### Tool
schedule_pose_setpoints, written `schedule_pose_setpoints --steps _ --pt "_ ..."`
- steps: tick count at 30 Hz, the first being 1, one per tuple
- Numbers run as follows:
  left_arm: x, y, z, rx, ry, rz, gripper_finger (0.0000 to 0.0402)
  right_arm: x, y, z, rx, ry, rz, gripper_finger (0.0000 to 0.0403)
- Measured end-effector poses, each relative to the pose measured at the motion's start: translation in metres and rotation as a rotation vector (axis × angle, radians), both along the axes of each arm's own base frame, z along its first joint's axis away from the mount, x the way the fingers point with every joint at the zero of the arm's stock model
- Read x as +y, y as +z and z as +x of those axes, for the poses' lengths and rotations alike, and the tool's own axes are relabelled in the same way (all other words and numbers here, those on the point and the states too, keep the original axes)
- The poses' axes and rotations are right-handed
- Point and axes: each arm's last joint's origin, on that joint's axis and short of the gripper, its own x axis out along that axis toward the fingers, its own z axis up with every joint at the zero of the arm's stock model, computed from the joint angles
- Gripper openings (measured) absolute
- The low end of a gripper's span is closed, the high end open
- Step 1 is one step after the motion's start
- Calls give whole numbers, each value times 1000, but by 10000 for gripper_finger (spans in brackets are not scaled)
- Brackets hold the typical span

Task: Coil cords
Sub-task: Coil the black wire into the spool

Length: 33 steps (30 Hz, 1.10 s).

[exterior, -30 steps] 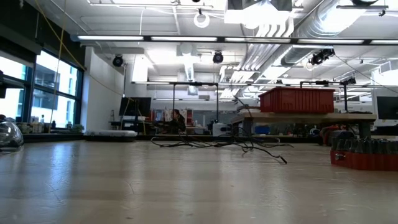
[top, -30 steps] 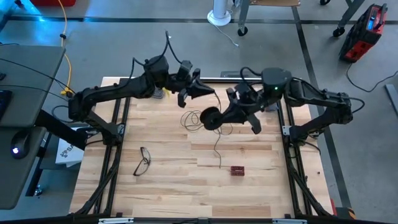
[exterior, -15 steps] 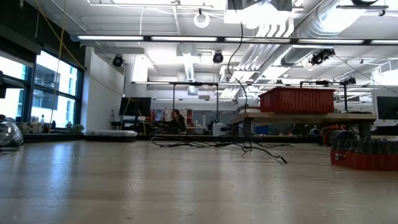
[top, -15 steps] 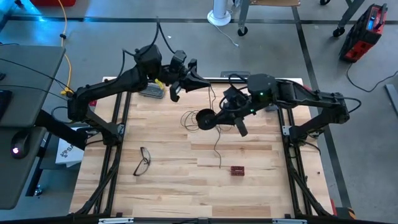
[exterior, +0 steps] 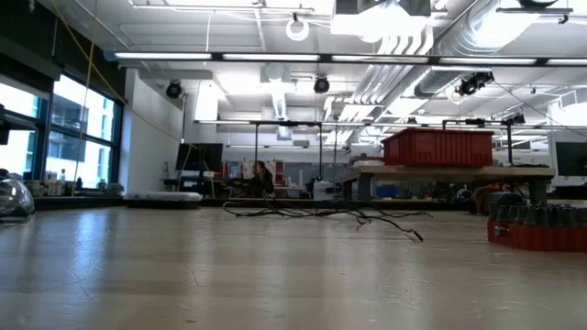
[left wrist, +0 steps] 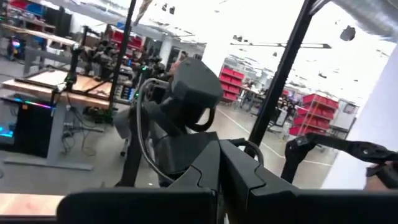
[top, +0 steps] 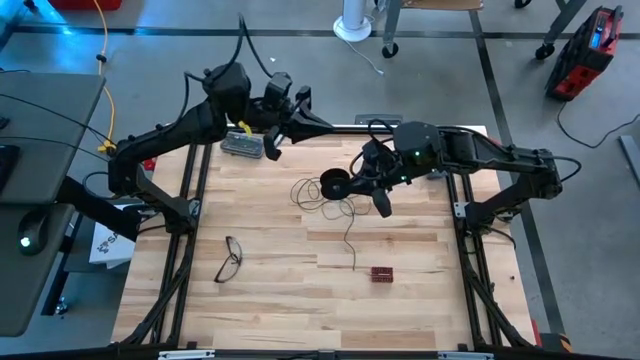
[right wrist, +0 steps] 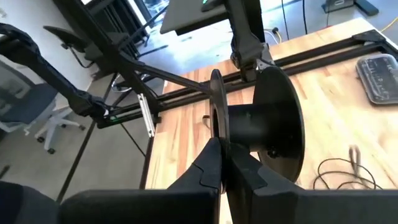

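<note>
A: What's lying far left? B: Glasses (top: 229, 259) are sitting on the table (top: 270, 310); the left gripper (top: 318, 127) is hanging clenched over the far edge; whether it's pinching the wire, I cannot tell.

A: And the middle? B: The wire (top: 322, 202) is lying in loose loops mid-table; the reel (top: 333, 186) is hanging in the air above them, the right gripper (top: 352, 186) clamping its flange (right wrist: 216, 106); a small red block (top: 381, 273) is resting nearer the front.
</note>
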Motion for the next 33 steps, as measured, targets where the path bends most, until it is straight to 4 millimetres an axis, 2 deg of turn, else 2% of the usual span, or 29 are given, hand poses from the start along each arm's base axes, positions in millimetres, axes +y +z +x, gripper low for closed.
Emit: schedule_pose_setpoints --steps 12,15,19,23,26,31,33 --pt "5 -23 0 222 51 11 0 1 4 -3 -21 48 -1 0" --pt "3 -35 -5 339 36 49 0 0 11 -13 -48 28 -33 0" --pt "-4 -44 -26 506 21 69 0 -2 25 -36 -89 -47 -73 0" --pt "-12 -51 -39 520 102 88 2 -4 35 -50 -143 -100 -105 0" --pt "-22 -69 -37 469 187 68 15 -4 36 -50 -154 -104 -109 0" --pt "-36 -125 -21 482 184 -76 58 -4 41 -48 -202 -103 -117 0" --pt "-39 -130 -16 432 189 -89 79 -4 42 -47 -216 -103 -115 0"
